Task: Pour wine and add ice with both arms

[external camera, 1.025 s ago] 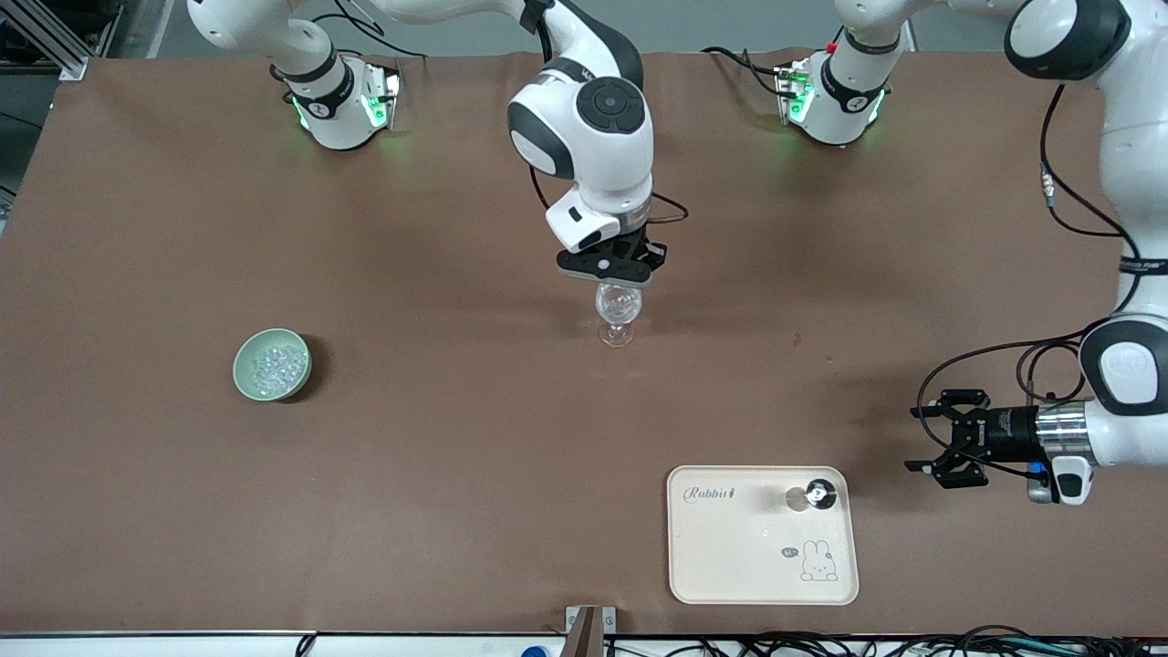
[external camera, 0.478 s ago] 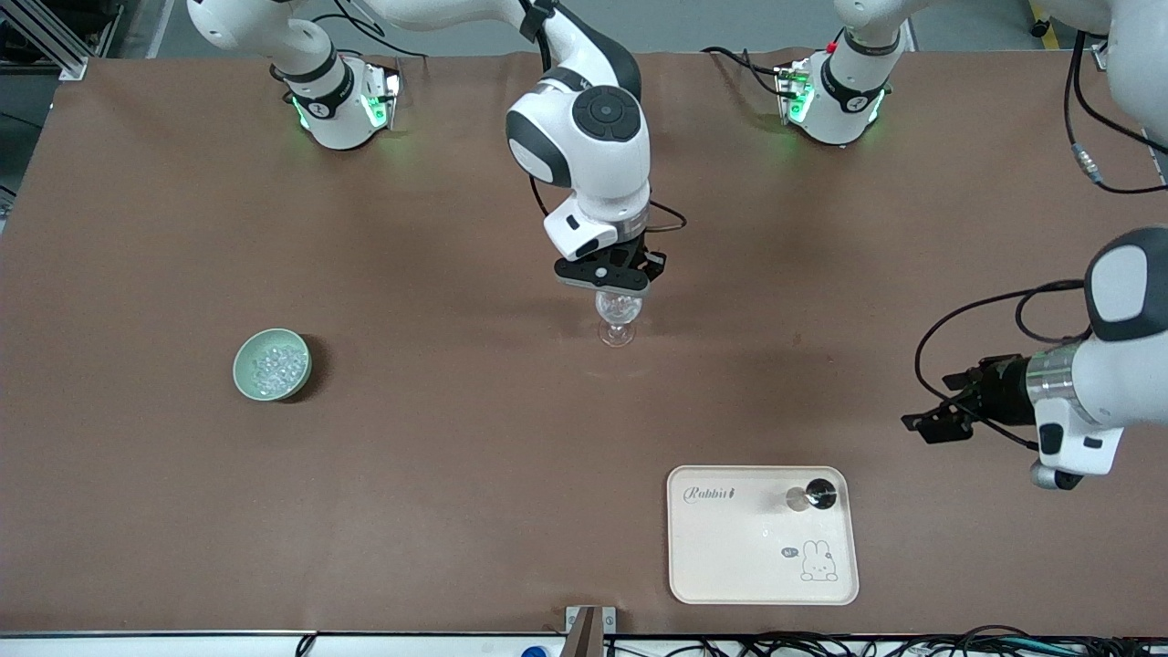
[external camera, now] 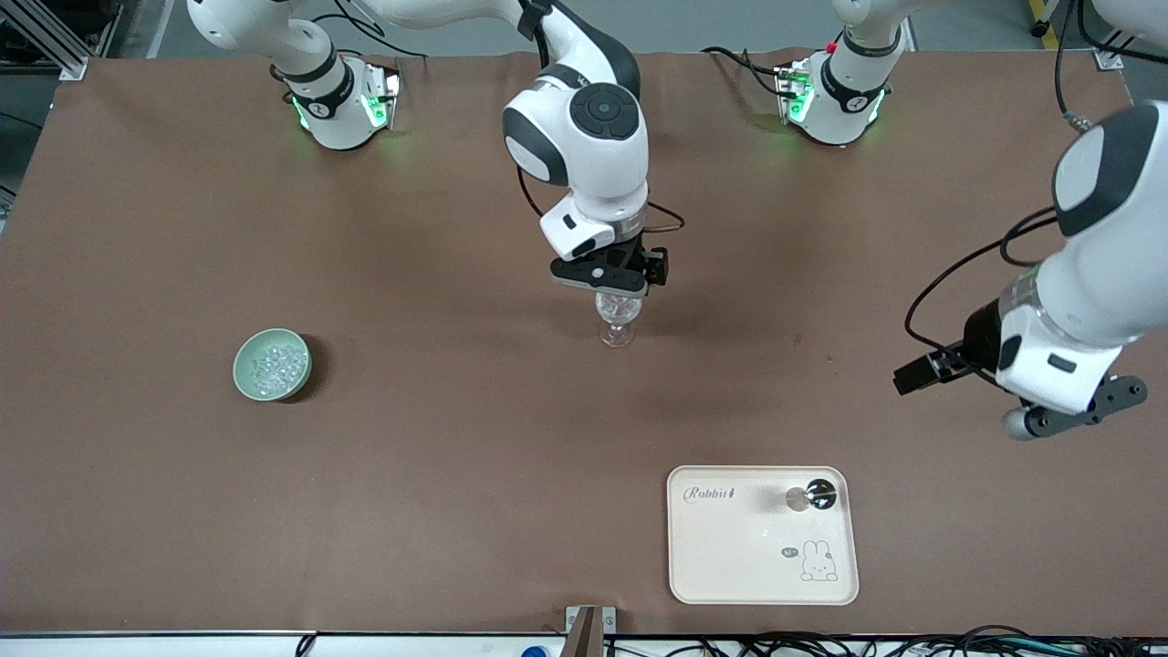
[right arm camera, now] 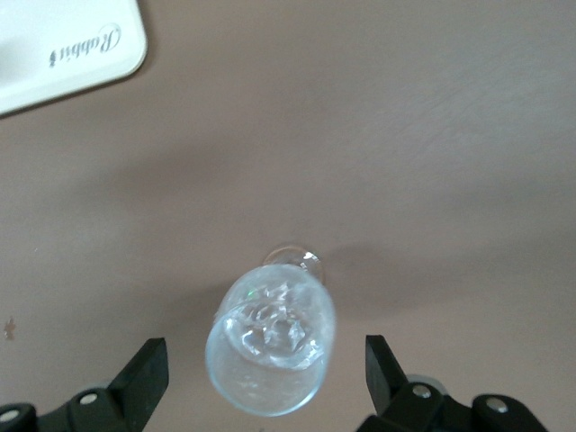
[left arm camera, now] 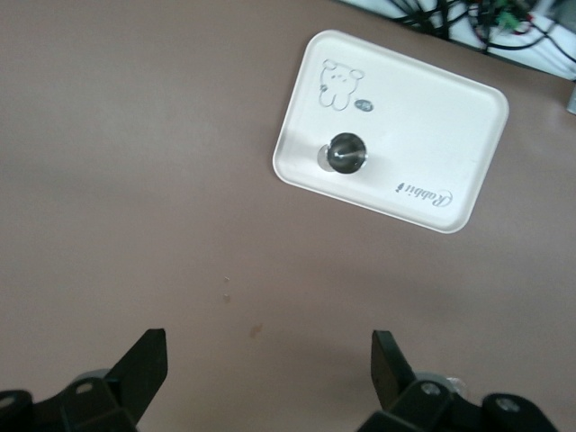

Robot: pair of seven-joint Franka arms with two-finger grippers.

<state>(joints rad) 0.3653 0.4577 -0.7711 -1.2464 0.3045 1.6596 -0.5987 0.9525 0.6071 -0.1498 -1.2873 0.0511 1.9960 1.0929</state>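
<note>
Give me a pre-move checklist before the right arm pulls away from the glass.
1. Right gripper open over the glass: ok.
2. Glass upright on the table: ok.
3. Ice in the glass: ok, clear lumps show inside.
4. Ice left in the green bowl: ok.
5. Left gripper open, holding nothing, over bare table at the left arm's end: ok.
6. Wine in the glass: none seen.
</note>
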